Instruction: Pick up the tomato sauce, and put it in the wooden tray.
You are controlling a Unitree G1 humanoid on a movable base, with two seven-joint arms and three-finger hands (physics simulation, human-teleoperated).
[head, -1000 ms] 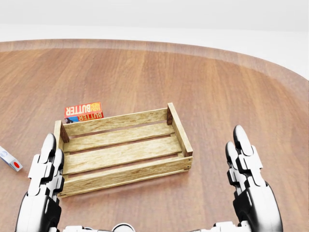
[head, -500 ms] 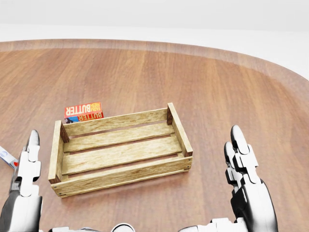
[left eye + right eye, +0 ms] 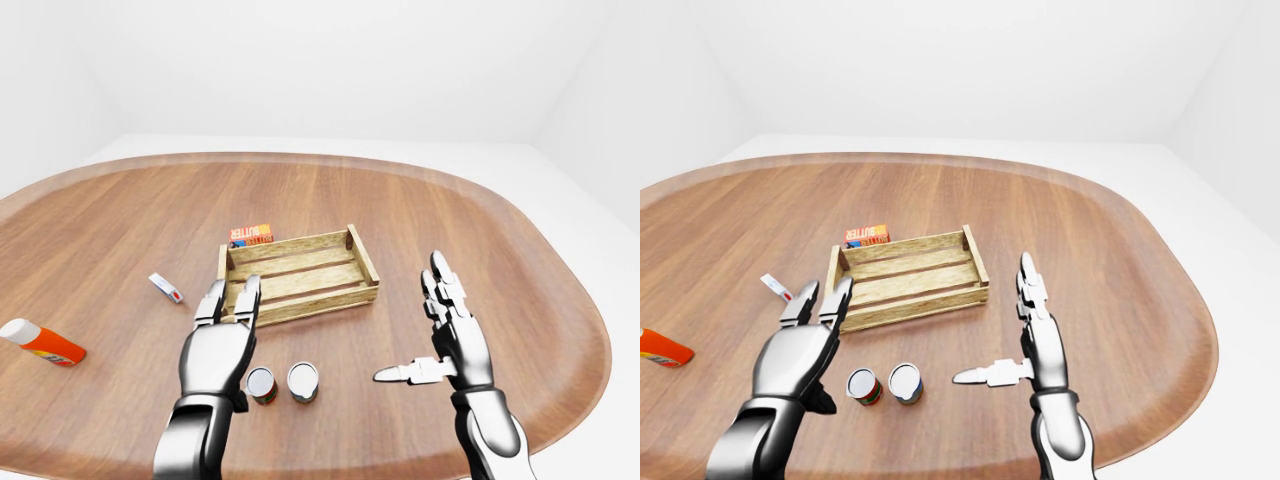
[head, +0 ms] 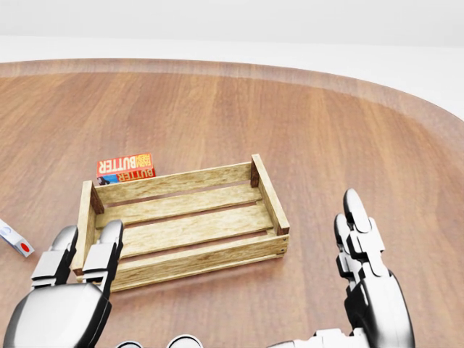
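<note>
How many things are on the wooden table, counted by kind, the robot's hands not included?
Cans: 2
Wooden tray: 1
Butter box: 1
Orange and white bottle lying on its side: 1
Small white tube with a red tip: 1
Total: 6

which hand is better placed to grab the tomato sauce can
Left, probably. The left robot hand hovers open right beside the red-labelled can, likely the sauce, while the right robot hand sits further off, past the second can.
</note>
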